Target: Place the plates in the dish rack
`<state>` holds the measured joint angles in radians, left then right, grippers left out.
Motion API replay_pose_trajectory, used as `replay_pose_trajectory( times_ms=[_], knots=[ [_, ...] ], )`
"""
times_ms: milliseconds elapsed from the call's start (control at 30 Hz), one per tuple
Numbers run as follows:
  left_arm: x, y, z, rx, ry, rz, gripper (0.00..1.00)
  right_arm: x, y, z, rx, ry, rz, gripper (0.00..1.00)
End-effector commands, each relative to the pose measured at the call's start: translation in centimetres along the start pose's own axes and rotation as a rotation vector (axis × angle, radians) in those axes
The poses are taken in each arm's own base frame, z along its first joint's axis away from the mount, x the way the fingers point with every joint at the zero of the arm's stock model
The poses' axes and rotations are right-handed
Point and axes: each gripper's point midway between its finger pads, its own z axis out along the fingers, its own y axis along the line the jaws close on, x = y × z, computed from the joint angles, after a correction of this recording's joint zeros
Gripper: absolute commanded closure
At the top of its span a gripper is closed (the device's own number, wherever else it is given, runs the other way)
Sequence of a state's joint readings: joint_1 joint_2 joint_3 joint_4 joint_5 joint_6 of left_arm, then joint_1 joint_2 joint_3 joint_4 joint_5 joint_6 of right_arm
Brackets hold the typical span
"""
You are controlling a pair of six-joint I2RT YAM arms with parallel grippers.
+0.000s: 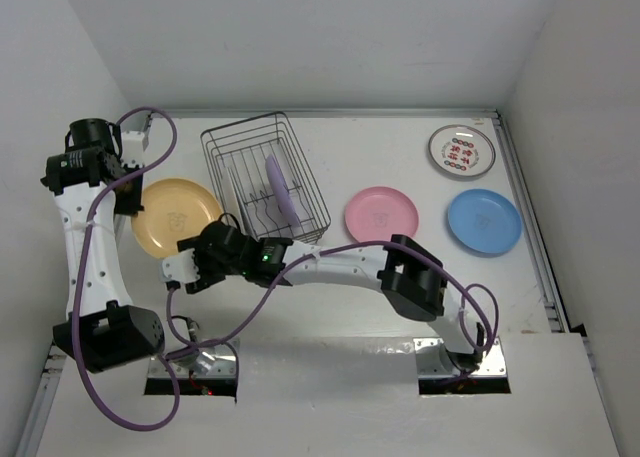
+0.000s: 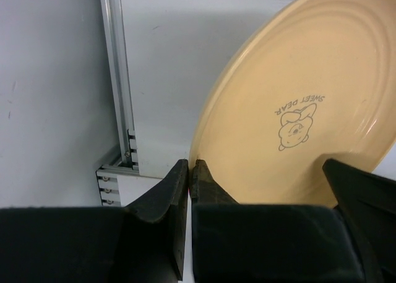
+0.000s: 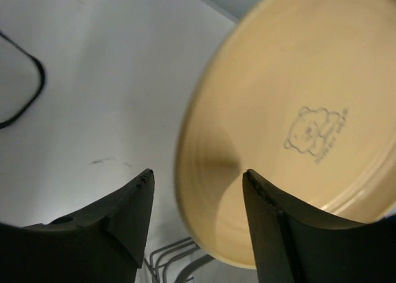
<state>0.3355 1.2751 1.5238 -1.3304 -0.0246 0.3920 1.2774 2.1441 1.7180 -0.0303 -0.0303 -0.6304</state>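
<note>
Five plates and a wire dish rack [image 1: 230, 149] are on or over a white table [image 1: 350, 152], seen from above. At far left, the left gripper [image 1: 130, 199] has its claw pressed fully together, its tips holding the left rim of a yellow plate [image 1: 178, 215] that is tipped up off the table with a small bear print at its centre. The right arm reaches across to this plate's near edge. The right gripper [image 3: 197, 184] has its claw apart, and the plate's rim shows in the gap between the fingers [image 3: 133, 199]; whether they touch it is unclear. Next comes the rack, behind and right of the yellow plate, with a purple plate [image 1: 275, 192] standing on edge inside. Right of it lie a pink plate [image 1: 381, 214], then a blue plate [image 1: 484, 221], with a grey-rimmed patterned plate [image 1: 462, 150] behind the blue one.
</note>
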Motion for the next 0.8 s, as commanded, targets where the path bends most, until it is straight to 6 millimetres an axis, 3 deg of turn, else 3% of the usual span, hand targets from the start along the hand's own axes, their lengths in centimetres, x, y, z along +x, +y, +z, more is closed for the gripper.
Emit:
replay_pose_trajectory(
  times_ms=[0, 200, 300, 333, 500, 533, 633, 667, 733, 767],
  knots=[
    [-0.8, 0.2, -1.6, -0.011, -0.079, -0.003, 1.00, -1.2, -4.1, -0.4, 0.180, -0.015, 0.022, 0.43],
    [-1.4, -0.1, -2.2, 0.006, -0.107, -0.011, 1.00, -1.3, -4.7, 1.2, 0.231, -0.042, 0.053, 0.65],
    [-1.4, 0.1, -2.2, -0.004, -0.109, -0.007, 1.00, -1.7, -4.5, 1.2, 0.220, -0.067, 0.044, 0.84],
    [-1.4, 0.1, -2.2, -0.003, -0.108, -0.008, 1.00, -2.1, -4.9, 1.1, 0.234, -0.086, 0.051, 0.96],
    [-1.5, -0.1, -2.0, 0.011, -0.106, -0.008, 1.00, -4.7, -6.7, -0.3, 0.277, -0.166, 0.082, 1.00],
    [-1.5, -0.2, -2.1, 0.016, -0.109, -0.007, 0.84, -5.3, -6.9, -0.5, 0.274, -0.179, 0.084, 1.00],
    [-1.7, -0.5, -2.2, 0.032, -0.123, -0.005, 0.49, -7.2, -8.3, -2.0, 0.293, -0.235, 0.111, 1.00],
    [-2.2, -0.5, -2.6, 0.035, -0.141, -0.007, 0.19, -7.4, -8.4, -2.3, 0.296, -0.249, 0.130, 1.00],
    [-3.3, -0.9, -3.4, 0.063, -0.192, -0.016, 0.00, -8.3, -9.4, -3.1, 0.305, -0.287, 0.154, 1.00],
    [-4.5, -0.9, -4.7, 0.065, -0.251, -0.032, 0.00, -8.6, -9.8, -3.3, 0.307, -0.301, 0.184, 1.00]
  ],
)
